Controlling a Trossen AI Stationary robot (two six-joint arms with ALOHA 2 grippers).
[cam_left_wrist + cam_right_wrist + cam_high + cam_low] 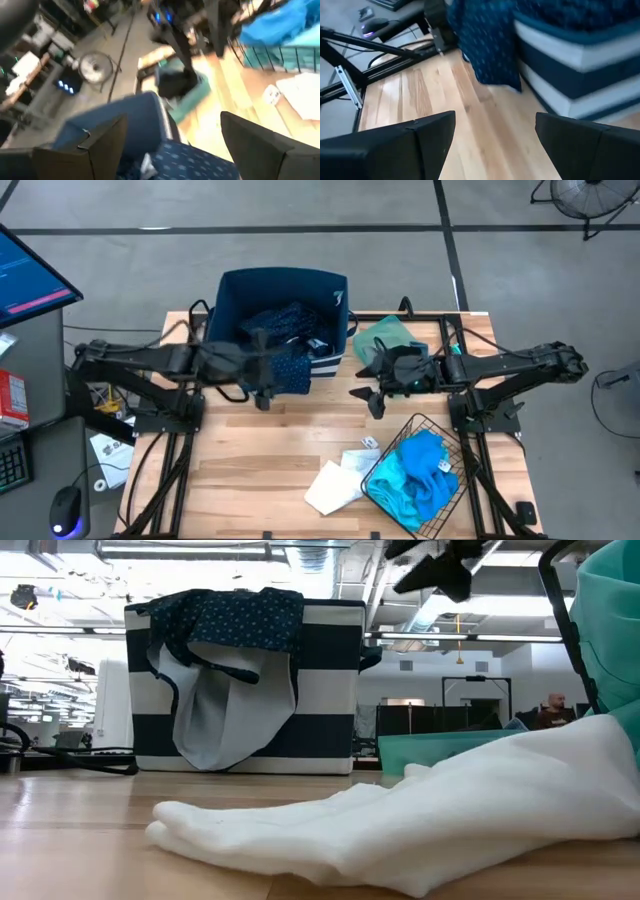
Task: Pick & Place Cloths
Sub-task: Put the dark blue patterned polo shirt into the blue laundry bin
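A navy cloth with tiny white dots [292,358] hangs over the near wall of the striped navy bin [283,295], one end inside and the other down its front [232,680]. My left gripper [263,387] hovers open just above that draped cloth [187,162]. My right gripper [373,395] is open over bare table right of the bin, seen high up in the low view [438,570]. A white cloth [334,483] lies flat on the table near the near edge [400,825]. A turquoise cloth [418,475] fills the wire basket. A green plastic container lies by the bin's right side.
The black wire mesh basket [440,430] sits tilted at the table's near right. Bare wood [480,130] lies under my right gripper and across the table's middle and near left [250,460]. Cables [70,758] run left of the bin. A person [552,710] sits far behind.
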